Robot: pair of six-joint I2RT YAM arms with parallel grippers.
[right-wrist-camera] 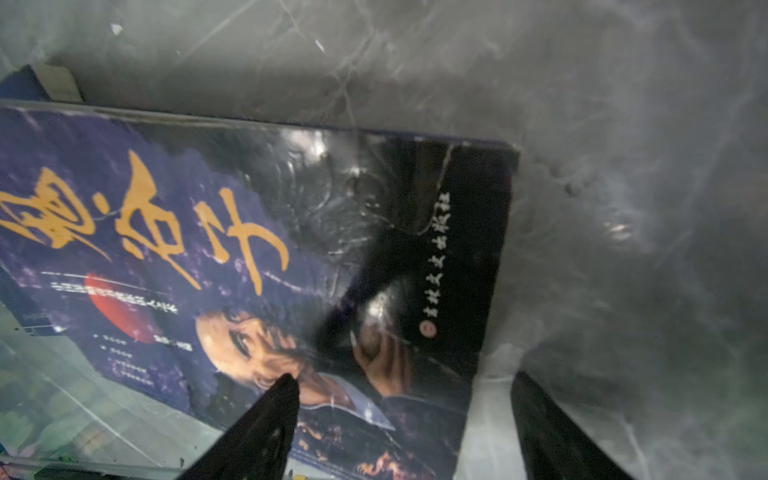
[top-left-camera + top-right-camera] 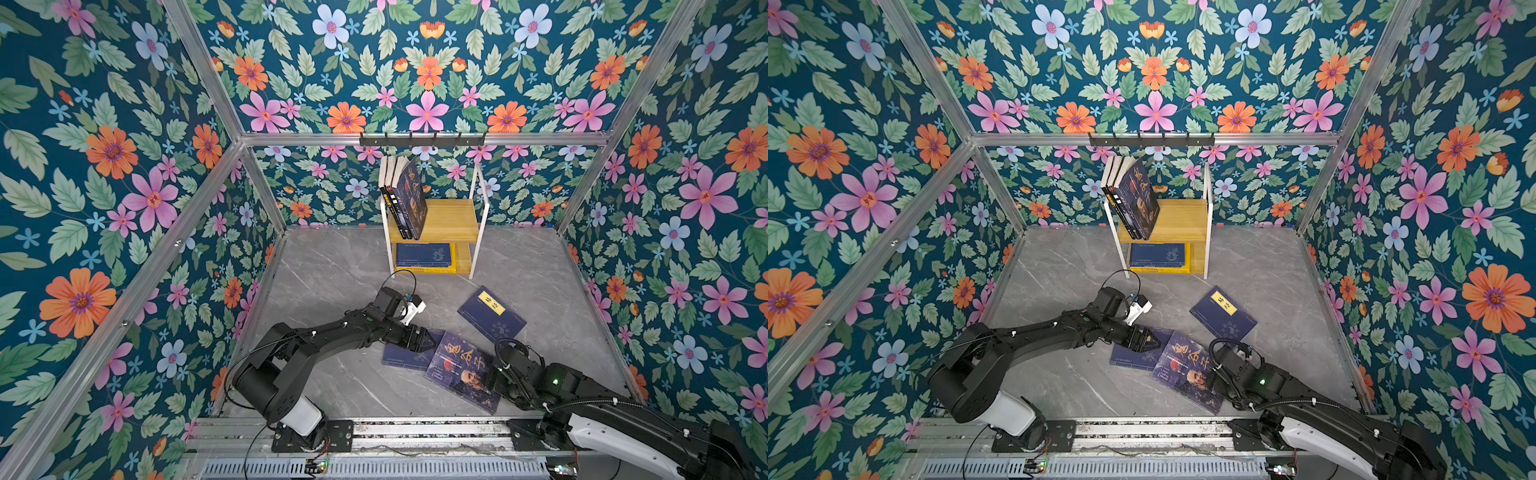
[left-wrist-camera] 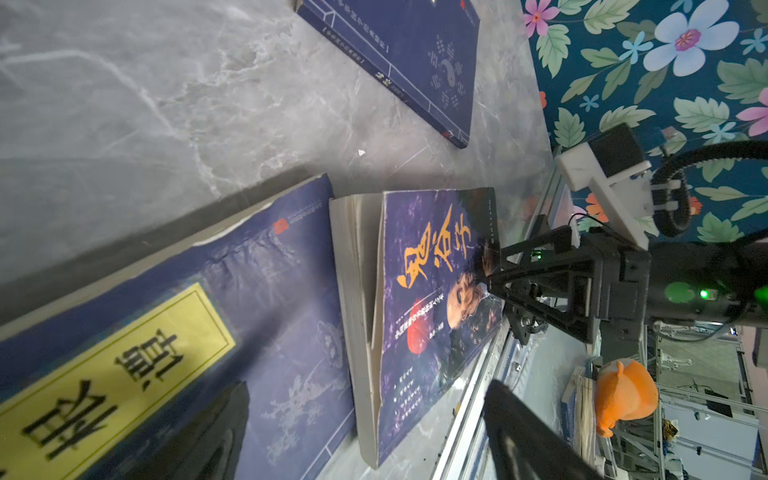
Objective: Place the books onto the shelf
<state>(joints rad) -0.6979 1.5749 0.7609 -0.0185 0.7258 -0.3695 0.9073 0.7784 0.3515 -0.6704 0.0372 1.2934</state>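
The left gripper (image 2: 429, 340) is hovering, fingers spread, over a navy book (image 2: 405, 358) on the bench (image 2: 332, 291). The right gripper (image 1: 405, 376), fingers spread, is straddling a corner of the portrait book (image 2: 461, 368). Other books (image 2: 409, 199) are standing on the shelf (image 2: 455, 220).

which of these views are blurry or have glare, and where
Right wrist view: soft and smeared overall, with white glare patches on the glossy portrait book and a streaky marble floor. Left wrist view: the near navy book with the yellow label is out of focus, while the portrait book beyond it is sharper. Both top views: sharp and evenly lit, with only soft shadows on the floor.
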